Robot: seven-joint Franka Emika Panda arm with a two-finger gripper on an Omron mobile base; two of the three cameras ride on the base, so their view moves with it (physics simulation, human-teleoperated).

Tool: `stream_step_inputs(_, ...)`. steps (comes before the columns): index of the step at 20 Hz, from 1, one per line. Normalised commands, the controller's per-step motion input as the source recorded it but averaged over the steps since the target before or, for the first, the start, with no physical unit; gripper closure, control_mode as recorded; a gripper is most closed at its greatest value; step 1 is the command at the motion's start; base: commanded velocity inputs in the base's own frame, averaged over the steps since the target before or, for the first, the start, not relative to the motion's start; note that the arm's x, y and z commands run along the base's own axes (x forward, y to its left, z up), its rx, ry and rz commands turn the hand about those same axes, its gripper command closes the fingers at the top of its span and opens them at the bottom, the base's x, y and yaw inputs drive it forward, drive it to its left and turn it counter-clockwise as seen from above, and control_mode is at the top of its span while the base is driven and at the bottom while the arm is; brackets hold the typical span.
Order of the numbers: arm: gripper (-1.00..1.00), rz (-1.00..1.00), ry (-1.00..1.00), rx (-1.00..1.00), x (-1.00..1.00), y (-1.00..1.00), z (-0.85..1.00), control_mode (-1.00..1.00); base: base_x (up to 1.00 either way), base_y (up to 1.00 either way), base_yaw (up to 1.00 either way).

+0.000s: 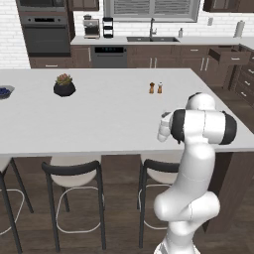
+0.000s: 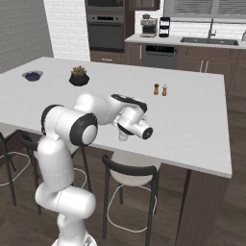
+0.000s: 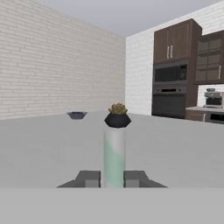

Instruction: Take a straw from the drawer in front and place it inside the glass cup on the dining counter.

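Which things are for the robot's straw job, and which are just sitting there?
For the job:
- straw, held between the finger tips of the gripper
- dining counter
- drawer, pulled open

Just lying about:
- potted plant
- two small shakers
- blue bowl
- stools

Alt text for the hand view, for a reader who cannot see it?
A white and green striped straw is held above the white dining counter, between the gripper's two dark fingertips. Farther back on the counter sit a potted succulent and a small dark bowl, with brick walls and a wall oven behind.
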Motion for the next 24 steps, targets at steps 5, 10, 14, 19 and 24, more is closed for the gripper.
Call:
stream_step_inputs(5,1.00,0.00,0.00,0.02,-0.01,0.03,-0.04,-1.00,0.00,0.00,0.00)
stream_step_inputs(10,1.00,0.00,0.00,0.00,0.00,0.00,-0.13,-1.00,0.00,0.00,0.00)
stream_step_inputs(14,1.00,0.00,0.00,0.00,0.00,0.00,-0.13,-1.00,0.00,0.00,0.00)
stream_step_inputs(19,1.00,0.00,0.00,0.00,-0.02,0.00,-0.01,-1.00,0.00,0.00,0.00)
stream_step_inputs(24,-1.00,-0.01,0.00,0.00,0.00,0.00,0.00,-1.00,0.00,0.00,0.00)
